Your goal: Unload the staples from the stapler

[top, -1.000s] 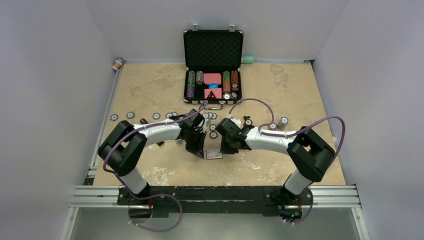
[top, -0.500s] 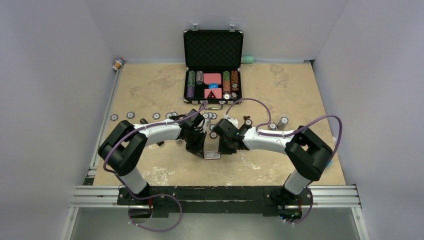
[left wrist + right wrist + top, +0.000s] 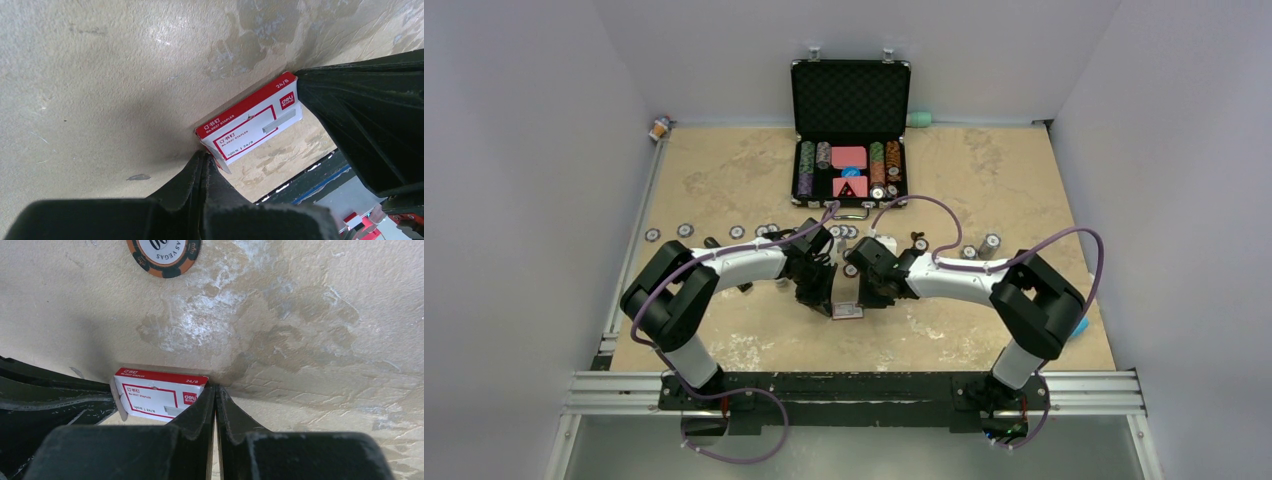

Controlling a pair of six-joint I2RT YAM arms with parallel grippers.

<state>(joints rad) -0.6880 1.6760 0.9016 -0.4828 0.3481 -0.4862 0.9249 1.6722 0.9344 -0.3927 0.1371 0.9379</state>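
Left claw [image 3: 204, 159] and right claw [image 3: 215, 390], both closed empty, flank the staple box [image 3: 250, 122].

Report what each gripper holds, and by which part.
The left gripper and right gripper are shut against opposite ends of the small red-and-white labelled staple box; a true pinch cannot be told.

One staple box [image 3: 248, 124] — one case [image 3: 850, 95] (black)
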